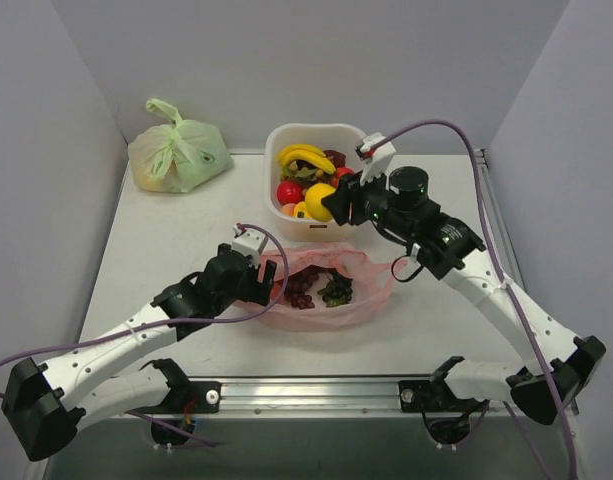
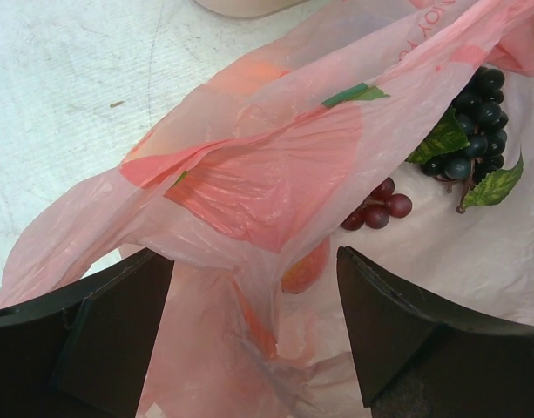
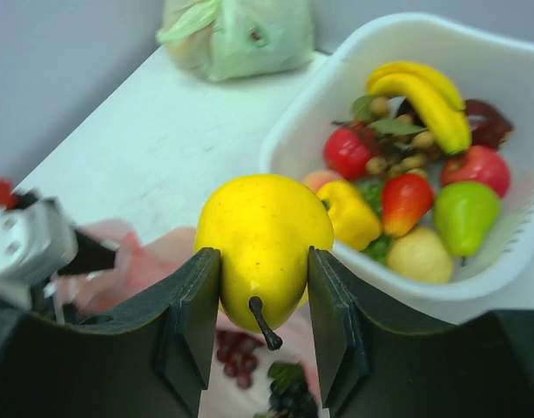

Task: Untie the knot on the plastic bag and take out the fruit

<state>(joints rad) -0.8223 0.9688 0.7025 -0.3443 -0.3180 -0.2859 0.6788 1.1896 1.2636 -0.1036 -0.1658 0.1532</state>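
Right jaws gripping yellow fruit (image 3: 262,231); white basket (image 3: 288,122) sitting just beyond. Left jaws gaping wide, pink plastic bag (image 2: 267,174) lying between them, grapes (image 2: 477,117) beyond.

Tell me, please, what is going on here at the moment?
The right gripper is shut on a round yellow toy fruit with a dark stem and holds it close to the white plastic basket. The left gripper is open at the edge of the thin translucent pink plastic bag, which lies open. A dark purple grape bunch and some reddish grapes are in the bag.
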